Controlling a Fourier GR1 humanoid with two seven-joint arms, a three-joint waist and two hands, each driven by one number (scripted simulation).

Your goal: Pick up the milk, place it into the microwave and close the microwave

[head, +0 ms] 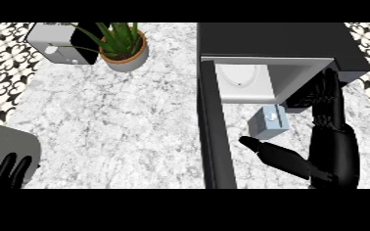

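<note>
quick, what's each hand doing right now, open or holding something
Left hand: open, resting at the lower left edge, holding nothing.
Right hand: open, fingers and thumb spread beside the milk in front of the microwave, not gripping it.

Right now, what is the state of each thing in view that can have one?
Black microwave: door swung open.
Small pale blue milk carton: just outside the cavity, not yet in.
Right hand: open, fingers straight beside the carton.
Left hand: open, resting at the lower left edge.
Green plant in its pot: upright.
</note>
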